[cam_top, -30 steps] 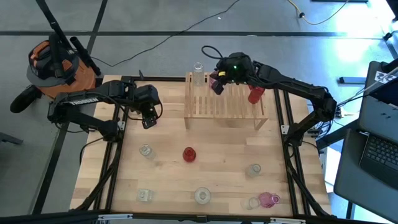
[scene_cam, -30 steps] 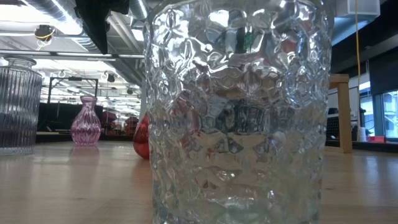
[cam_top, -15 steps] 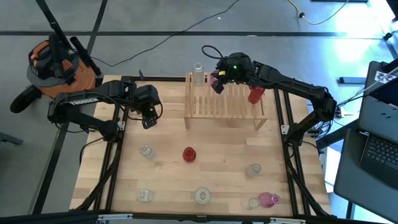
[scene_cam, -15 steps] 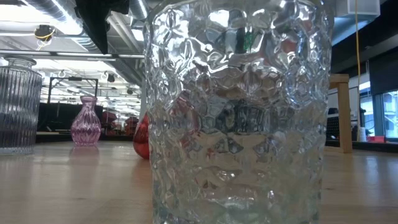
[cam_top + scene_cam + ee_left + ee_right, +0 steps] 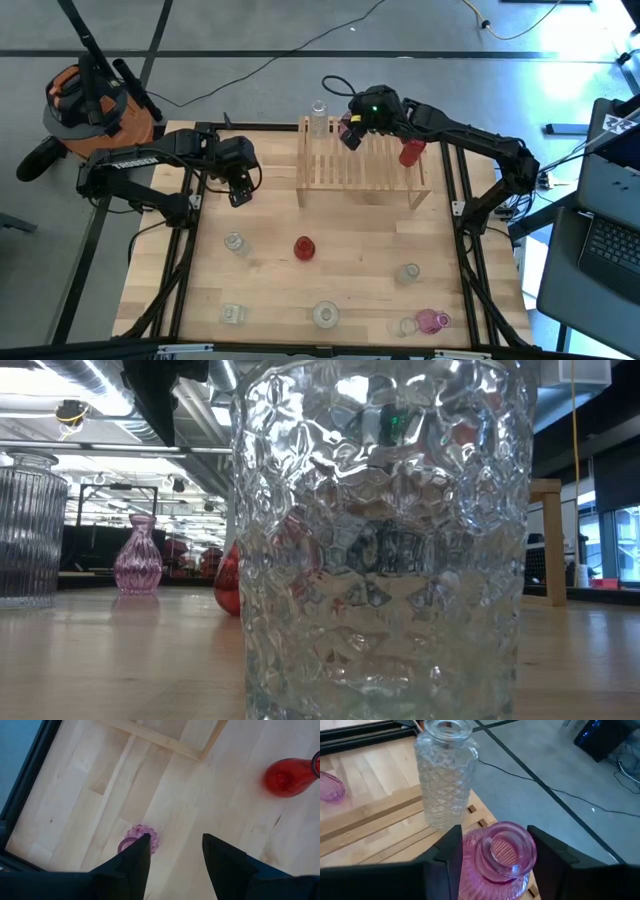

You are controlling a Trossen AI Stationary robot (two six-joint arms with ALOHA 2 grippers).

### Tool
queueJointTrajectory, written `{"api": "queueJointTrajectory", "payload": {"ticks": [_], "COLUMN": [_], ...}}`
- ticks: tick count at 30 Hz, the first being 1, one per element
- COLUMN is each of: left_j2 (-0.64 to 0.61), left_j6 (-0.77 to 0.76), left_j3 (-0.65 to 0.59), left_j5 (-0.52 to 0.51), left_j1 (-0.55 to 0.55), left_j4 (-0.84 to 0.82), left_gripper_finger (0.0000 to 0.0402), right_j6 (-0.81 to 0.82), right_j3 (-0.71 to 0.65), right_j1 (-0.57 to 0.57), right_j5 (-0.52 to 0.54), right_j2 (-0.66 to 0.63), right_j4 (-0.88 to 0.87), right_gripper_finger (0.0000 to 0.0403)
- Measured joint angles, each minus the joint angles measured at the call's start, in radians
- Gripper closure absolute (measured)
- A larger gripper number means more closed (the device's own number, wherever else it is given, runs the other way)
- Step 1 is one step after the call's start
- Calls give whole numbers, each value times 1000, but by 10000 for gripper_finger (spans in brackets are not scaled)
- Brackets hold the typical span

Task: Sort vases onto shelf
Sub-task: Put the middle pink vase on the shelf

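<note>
The right gripper (image 5: 492, 870) is hanging over the back edge of the shelf (image 5: 360, 172), with a pink vase (image 5: 495, 857) sitting upright between its fingers. The fingers are flanking the vase's body, but whether they are pressing it or have already let go I cannot tell. Just beside it a clear bottle (image 5: 445, 775) is standing at the shelf's back left corner, so the pink one is probably being set next to it to fill that row. A red vase (image 5: 411, 152) is standing at the shelf's right end.

The left gripper (image 5: 172, 857) is waiting over the table left of the shelf, its fingers parted and holding nothing; a small pink vase (image 5: 139, 837) is standing on the wood right under them (likely its next pick). Another red vase (image 5: 304, 247) and several clear ones are waiting near the table's front, unsorted.
</note>
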Motion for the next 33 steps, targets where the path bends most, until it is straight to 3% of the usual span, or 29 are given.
{"api": "queueJointTrajectory", "payload": {"ticks": [11, 17, 24, 28, 33], "left_j2": [0, 0, 0, 0, 0], "left_j6": [1, 0, -1, 0, 14], "left_j3": [0, 0, 0, 0, 0], "left_j5": [0, 0, 0, 0, 0], "left_j1": [0, 0, 0, 0, 0], "left_j4": [3, 3, 4, 13, 54], "left_gripper_finger": [230, 230, 230, 230, 230], "right_j6": [-48, -129, -221, -184, -153], "right_j3": [53, 139, 159, 158, 158], "right_j1": [1, 48, 166, 180, 164], "right_j5": [13, -74, -95, -62, -46], "right_j2": [-2, -3, -4, -4, -4], "right_j4": [56, 9, -154, -286, -318], "right_gripper_finger": [219, 221, 263, 293, 324]}}
